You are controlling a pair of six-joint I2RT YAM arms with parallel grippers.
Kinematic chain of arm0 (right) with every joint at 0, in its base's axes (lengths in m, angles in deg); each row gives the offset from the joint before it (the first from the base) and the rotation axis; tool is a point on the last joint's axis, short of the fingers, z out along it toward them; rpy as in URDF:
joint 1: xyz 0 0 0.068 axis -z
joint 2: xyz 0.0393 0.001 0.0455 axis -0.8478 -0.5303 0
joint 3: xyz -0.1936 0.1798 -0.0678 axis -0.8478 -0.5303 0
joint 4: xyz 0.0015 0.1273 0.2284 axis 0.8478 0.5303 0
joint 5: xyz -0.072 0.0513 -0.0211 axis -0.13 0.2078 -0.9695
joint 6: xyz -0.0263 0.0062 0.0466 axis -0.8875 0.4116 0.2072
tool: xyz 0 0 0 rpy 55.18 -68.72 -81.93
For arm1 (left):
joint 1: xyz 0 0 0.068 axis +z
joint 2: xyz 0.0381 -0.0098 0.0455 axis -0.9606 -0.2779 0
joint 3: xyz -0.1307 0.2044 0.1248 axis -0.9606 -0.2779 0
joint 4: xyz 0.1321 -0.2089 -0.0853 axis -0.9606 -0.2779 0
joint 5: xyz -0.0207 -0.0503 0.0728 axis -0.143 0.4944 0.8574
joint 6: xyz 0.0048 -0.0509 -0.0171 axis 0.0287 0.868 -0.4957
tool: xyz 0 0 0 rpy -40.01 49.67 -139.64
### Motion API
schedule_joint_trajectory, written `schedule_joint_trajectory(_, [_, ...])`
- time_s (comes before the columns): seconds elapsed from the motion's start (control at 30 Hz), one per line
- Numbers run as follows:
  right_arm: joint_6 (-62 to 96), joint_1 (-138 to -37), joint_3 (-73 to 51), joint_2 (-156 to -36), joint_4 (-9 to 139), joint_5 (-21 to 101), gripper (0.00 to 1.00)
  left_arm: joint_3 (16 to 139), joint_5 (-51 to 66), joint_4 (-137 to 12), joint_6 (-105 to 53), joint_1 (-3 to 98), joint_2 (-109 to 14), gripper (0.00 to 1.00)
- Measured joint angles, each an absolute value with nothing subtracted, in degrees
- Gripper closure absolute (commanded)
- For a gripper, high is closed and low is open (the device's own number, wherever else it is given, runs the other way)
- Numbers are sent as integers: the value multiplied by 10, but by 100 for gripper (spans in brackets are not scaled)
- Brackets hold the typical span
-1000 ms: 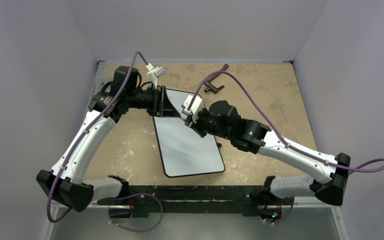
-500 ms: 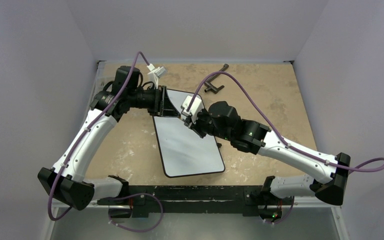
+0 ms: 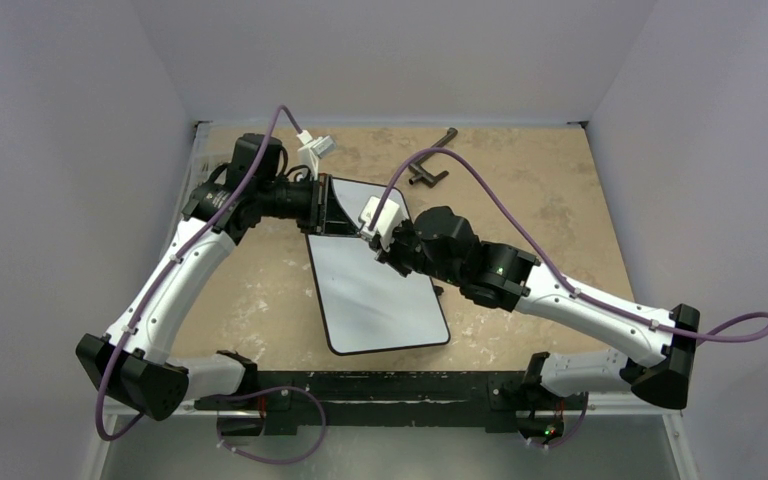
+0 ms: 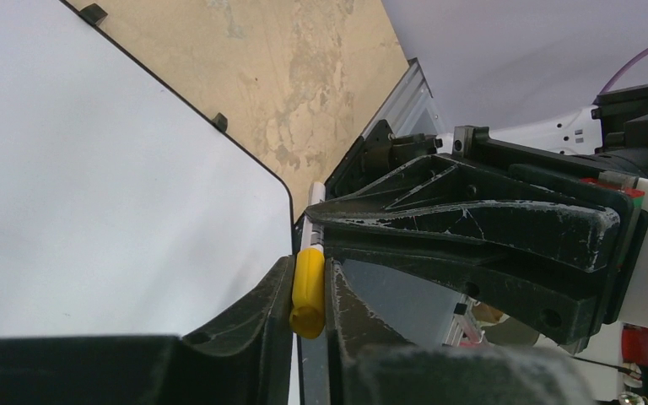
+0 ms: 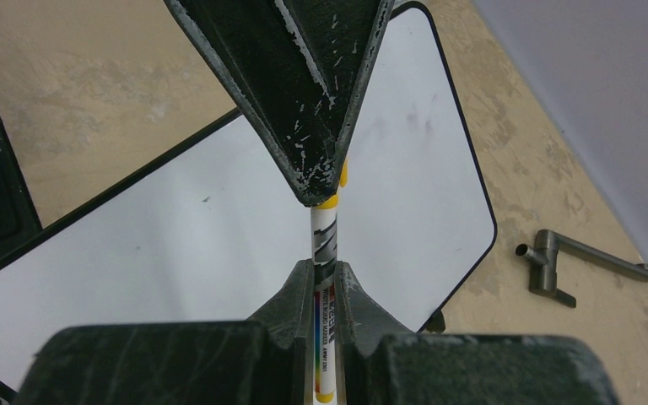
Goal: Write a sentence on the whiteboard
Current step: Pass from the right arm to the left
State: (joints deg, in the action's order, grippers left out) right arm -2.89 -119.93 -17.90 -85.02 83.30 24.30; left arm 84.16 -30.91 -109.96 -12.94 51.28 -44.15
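so the board (image 3: pixel 380 290) is lying flat on the table (image 3: pixel 540 200), roughly in the middle, its long side running from the arm bases toward the far wall and skewed a bit; its face is showing plain white in all three views (image 4: pixel 93 169) (image 5: pixel 177 245); a couple of little black feet are poking out along its edge in the left wrist view

both arms are reaching in and meeting nose to nose over the far end of the board; the right gripper (image 5: pixel 325 274) is clamping down tight on the marker (image 5: pixel 323 236), with the white barrel sticking out past its fingers; the left gripper (image 4: pixel 308 278) is pinching the yellow cap (image 4: pixel 308 291), its jaws nearly closed and both fingers touching it; from above the two are sitting tip to tip, left gripper (image 3: pixel 350 215) and right gripper (image 3: pixel 378 238), and the marker itself is too small to make out there

the marker is hanging above the board, and it's not touching the surface

a metal crank (image 3: pixel 430 165) is lying on the table past the far right corner of the board, well apart from both grippers
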Motion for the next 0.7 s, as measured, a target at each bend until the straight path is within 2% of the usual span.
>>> schedule_joint_trajectory(0.1, [-32, -1201, -179, -850, 833, 239, 100, 842, -312, -1099, -131, 513, -441, 100])
schedule_joint_trajectory(0.13, [-31, -1202, -179, -850, 832, 238, 94, 842, -312, -1099, -131, 513, -441, 100])
schedule_joint_trajectory(0.2, [-30, -1202, -179, -850, 831, 234, 56, 840, -312, -1094, -129, 513, -441, 100])
schedule_joint_trajectory(0.27, [-18, -1202, -179, -850, 828, 224, 30, 832, -313, -1081, -124, 513, -437, 100])
schedule_joint_trajectory(0.37, [6, -1202, -179, -850, 823, 212, 3, 826, -314, -1069, -112, 513, -432, 100])
schedule_joint_trajectory(0.5, [38, -1202, -194, -834, 799, 204, 1, 827, -316, -1048, -96, 513, -423, 100])
schedule_joint_trajectory(0.7, [121, -1174, -237, -728, 746, 188, 1, 845, -315, -1014, -72, 514, -404, 100])
